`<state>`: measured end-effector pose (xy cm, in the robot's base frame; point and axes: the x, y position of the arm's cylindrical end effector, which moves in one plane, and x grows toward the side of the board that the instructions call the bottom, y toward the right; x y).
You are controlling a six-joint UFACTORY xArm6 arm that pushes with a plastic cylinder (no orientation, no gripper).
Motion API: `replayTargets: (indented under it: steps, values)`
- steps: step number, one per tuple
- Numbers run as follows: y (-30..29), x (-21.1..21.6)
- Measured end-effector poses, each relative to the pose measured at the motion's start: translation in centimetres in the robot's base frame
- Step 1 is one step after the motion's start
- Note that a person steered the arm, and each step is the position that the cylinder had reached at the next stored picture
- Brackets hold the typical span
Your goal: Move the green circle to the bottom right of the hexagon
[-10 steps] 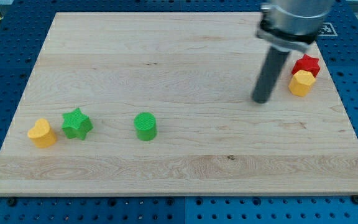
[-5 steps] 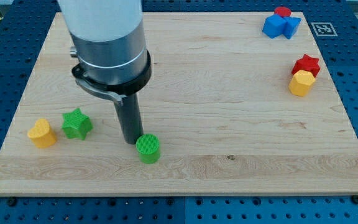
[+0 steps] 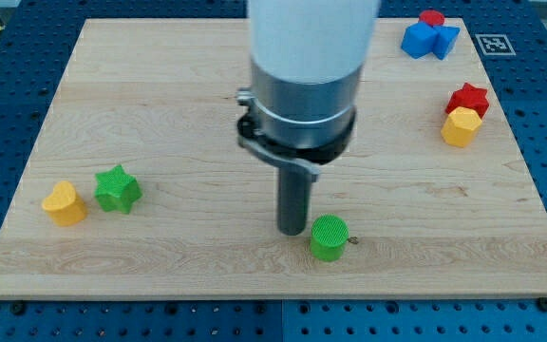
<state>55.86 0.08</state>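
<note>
My tip rests on the wooden board low of centre, and the green circle lies just beside it at about four o'clock, touching or nearly so; I cannot tell which. The rod has no fingers to spread or close: it is one straight dark bar under a wide grey collar. The circle sits near the board's bottom edge, slightly right of the middle. The yellow hexagon stands well apart at about two o'clock from the circle, near the right edge, touching the red star above it. At nine o'clock, far off, are the green star and a yellow heart.
</note>
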Motion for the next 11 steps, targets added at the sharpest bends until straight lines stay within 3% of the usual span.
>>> replayTargets:
  steps: [1, 2, 4, 7, 9, 11]
  values:
    - [-2.6, 3.3]
    - [1.7, 3.8]
    - [16.1, -3.3]
    - [13.1, -6.1]
    - [21.1, -7.3]
    - [21.4, -4.2]
